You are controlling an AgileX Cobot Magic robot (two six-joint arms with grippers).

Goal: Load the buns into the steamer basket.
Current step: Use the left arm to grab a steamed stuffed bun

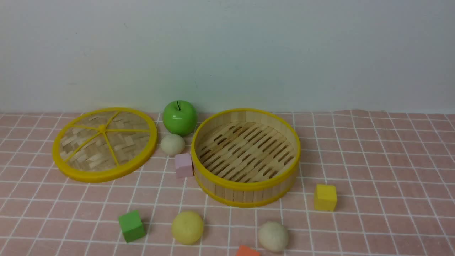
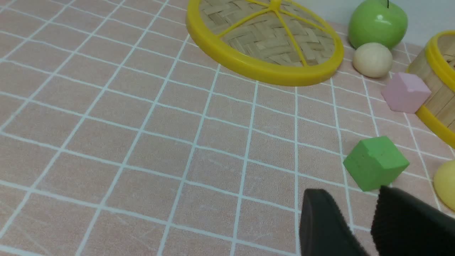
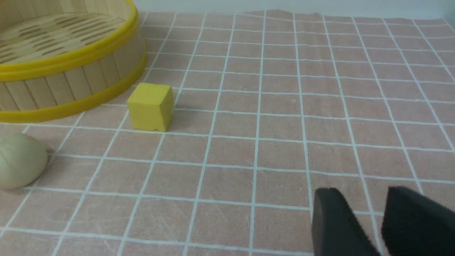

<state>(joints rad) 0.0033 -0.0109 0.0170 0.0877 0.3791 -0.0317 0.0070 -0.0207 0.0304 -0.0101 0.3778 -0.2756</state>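
The steamer basket stands empty at the middle of the pink checked cloth. One off-white bun lies between the apple and the basket. A pale yellow bun and a second off-white bun lie near the front edge. My left gripper is open and empty, low over the cloth, just short of the green cube, with the yellow bun beside it. My right gripper is open and empty over bare cloth, well apart from the off-white bun and the basket. Neither gripper shows in the front view.
The woven lid lies flat at the left. A green apple stands behind the basket's left side. A pink cube touches the basket wall. A green cube, a yellow cube and an orange cube lie around.
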